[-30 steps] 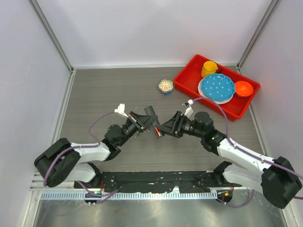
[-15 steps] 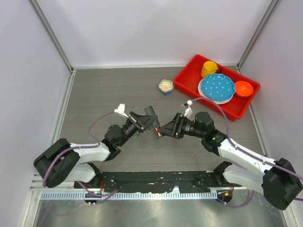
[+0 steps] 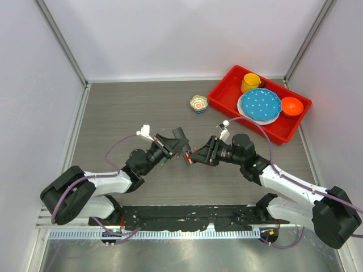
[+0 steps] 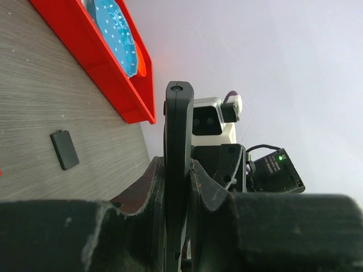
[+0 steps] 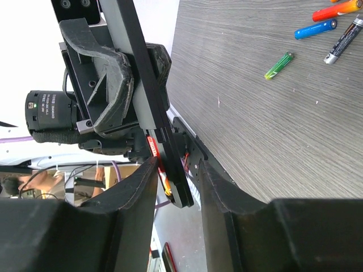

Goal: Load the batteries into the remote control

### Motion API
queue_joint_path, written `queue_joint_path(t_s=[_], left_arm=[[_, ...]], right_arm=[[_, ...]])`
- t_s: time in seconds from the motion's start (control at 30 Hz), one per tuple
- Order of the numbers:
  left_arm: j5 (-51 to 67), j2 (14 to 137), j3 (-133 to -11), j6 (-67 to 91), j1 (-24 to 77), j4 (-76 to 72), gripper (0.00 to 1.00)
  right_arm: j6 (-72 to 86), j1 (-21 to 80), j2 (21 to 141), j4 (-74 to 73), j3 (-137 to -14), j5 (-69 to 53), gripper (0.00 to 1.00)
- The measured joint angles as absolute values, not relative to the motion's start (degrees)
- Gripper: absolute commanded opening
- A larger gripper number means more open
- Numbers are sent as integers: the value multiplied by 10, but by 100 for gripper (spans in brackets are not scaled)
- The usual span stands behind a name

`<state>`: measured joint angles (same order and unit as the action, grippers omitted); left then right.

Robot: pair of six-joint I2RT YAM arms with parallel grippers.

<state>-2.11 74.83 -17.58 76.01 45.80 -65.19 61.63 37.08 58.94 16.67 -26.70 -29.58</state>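
My left gripper (image 3: 177, 146) is shut on the remote control (image 3: 185, 153), a slim black bar held off the table; in the left wrist view (image 4: 177, 170) it grips the remote (image 4: 178, 113) edge-on. My right gripper (image 3: 194, 156) is open, and in the right wrist view (image 5: 177, 164) its fingers straddle the remote's free end (image 5: 170, 170). One finger rests against a red battery (image 5: 153, 147) lying in the recess. Orange (image 5: 334, 9), blue (image 5: 315, 29), grey (image 5: 343, 41) and green (image 5: 278, 65) batteries lie loose on the table.
A red tray (image 3: 226, 102) at the back right holds a blue plate (image 3: 260, 105), a yellow cup (image 3: 250, 83) and an orange bowl (image 3: 291, 106). A small patterned dish (image 3: 198, 103) sits beside it. A small flat black rectangle (image 4: 64, 149) lies on the table.
My right gripper has edged slightly in around the remote's end. My left gripper has held the remote still.
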Motion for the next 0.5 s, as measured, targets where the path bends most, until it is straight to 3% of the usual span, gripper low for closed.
queue_joint_path(t_s=[0.27, 0.5], left_arm=[[-41, 744, -176, 758, 461, -630, 0], [-51, 726, -176, 758, 461, -627, 0]], right_arm=[[616, 379, 602, 165, -272, -281, 40], [602, 381, 594, 125, -294, -267, 59]])
